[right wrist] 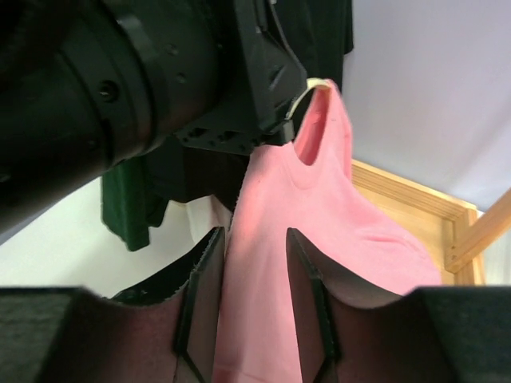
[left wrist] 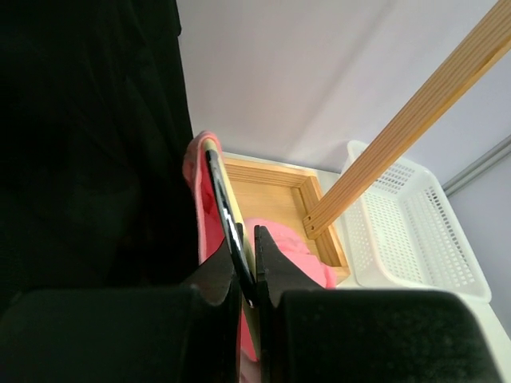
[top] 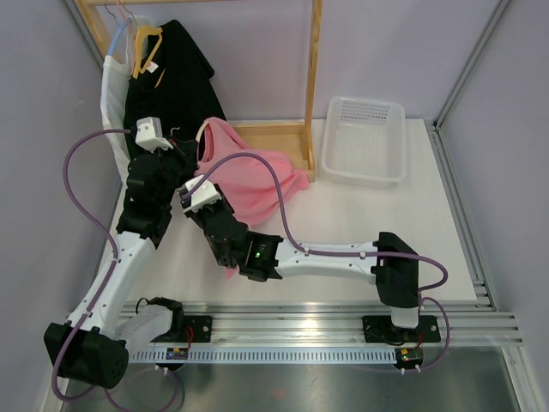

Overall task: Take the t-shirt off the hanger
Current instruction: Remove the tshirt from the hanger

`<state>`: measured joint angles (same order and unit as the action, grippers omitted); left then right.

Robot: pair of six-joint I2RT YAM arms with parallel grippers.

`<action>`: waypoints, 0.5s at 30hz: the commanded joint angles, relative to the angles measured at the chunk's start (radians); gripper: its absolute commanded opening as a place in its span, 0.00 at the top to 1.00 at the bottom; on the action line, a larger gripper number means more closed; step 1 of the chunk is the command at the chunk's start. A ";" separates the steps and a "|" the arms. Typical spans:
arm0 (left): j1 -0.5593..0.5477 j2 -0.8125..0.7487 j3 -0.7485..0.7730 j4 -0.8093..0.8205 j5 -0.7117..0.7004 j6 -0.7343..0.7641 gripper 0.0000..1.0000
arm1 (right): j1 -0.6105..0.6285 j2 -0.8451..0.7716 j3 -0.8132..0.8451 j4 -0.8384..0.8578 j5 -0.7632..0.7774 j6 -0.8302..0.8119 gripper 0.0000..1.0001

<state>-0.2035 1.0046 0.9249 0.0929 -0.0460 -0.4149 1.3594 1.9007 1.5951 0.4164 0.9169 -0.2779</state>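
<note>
We find no readable text, brand, number or sign in any of the three views. The only candidates are the small boards (top: pixel 180 350) on the front rail (top: pixel 300 322) by the arm bases. They carry coloured marks, but these are too small for us to make out as characters.
</note>
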 commanded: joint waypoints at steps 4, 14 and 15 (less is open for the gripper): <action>0.007 -0.006 0.011 0.065 -0.037 0.030 1.00 | 0.010 -0.150 0.043 -0.169 -0.102 0.196 0.47; 0.007 -0.037 -0.008 0.116 0.182 0.126 1.00 | -0.023 -0.426 -0.151 -0.234 -0.096 0.224 0.47; 0.007 -0.038 -0.001 0.108 0.210 0.134 1.00 | -0.060 -0.469 -0.161 -0.282 -0.120 0.262 0.47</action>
<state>-0.2005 1.0042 0.9058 0.0898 0.0395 -0.3283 1.3544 1.5406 1.4734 0.1875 0.8234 -0.0792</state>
